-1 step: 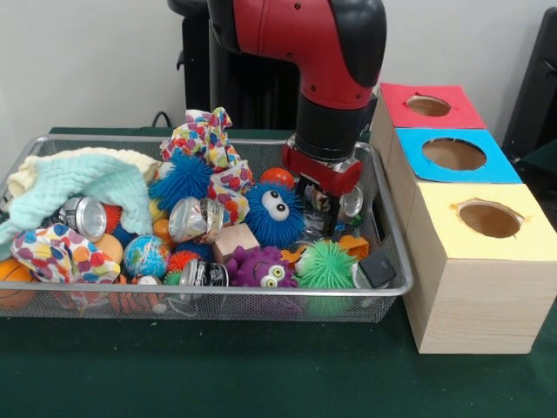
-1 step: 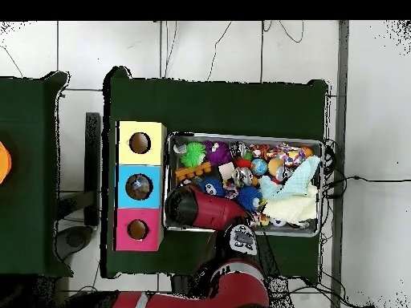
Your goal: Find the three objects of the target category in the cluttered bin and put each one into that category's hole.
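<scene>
The gripper [image 1: 320, 207] reaches into the bin [image 1: 393, 235] near its box-side edge (fingers buried in toys; whether spread or pinching, I cannot tell), probably searching.

Lab: robot arm [image 1: 326, 52], floor cables [image 2: 281, 32]

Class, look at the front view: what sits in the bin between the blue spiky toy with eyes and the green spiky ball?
An orange block-like piece, just beside the purple spiky toy, between blue spiky toy and green spiky ball.

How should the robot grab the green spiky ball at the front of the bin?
Probably straight down from above, closing on the green spiky ball's round middle. Its top sits clear, while the purple monster and bin wall crowd its sides.
</scene>
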### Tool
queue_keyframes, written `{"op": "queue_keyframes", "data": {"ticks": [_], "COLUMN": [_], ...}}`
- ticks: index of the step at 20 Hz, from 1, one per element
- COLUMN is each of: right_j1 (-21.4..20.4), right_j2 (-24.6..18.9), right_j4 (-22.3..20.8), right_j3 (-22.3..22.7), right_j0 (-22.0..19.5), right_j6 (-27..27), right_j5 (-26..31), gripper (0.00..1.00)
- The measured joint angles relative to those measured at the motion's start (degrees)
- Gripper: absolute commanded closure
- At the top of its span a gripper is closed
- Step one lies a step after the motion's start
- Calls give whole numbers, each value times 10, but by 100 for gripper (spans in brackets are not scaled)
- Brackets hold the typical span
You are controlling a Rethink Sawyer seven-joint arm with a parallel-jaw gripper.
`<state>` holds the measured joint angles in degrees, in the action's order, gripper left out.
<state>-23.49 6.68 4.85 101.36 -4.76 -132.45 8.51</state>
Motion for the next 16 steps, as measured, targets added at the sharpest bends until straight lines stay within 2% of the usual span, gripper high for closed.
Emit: {"op": "queue_keyframes", "data": {"ticks": [9, 10, 16], "right_j1": [2, 3, 3], "right_j2": [-1, -1, -1], "right_j4": [0, 0, 0], "right_j3": [-9, -9, -14], "right_j0": [-10, -11, -16], "right_j6": [0, 0, 0], "right_j5": [0, 0, 0], "gripper": [0, 100, 100]}}
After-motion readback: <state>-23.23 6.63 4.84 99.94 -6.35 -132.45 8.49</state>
